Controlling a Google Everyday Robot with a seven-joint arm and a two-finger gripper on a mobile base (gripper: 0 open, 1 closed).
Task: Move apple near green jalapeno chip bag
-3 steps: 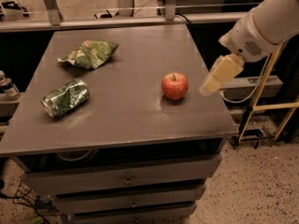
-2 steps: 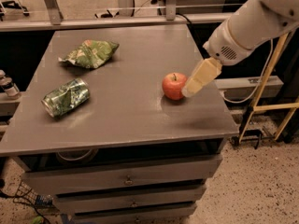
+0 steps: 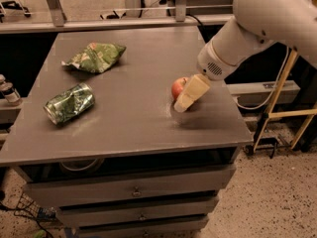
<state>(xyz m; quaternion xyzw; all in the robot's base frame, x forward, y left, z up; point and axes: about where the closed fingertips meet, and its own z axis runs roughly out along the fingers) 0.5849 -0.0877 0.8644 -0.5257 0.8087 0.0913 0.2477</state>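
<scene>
While the crumpled light-green foil chip bag (image 3: 96,57) lies well left of the pincer (image 3: 184,102), the small round red apple (image 3: 177,87) now sits just beside its tip. I've swung in from the right, so I judge the grasp comes next. Whether the pincer has closed, I cannot tell.

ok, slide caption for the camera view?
End effector at the apple; green jalapeno chip bag sits apart, across the table.

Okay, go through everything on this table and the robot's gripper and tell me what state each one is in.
apple: on the table near its right edge, partly hidden by the gripper.
gripper: lowered to the tabletop, in front of the apple.
green jalapeno chip bag: crumpled, lying flat at back left, well apart from the apple.
can: dented, on its side, front left.
drawers: shut.
</scene>
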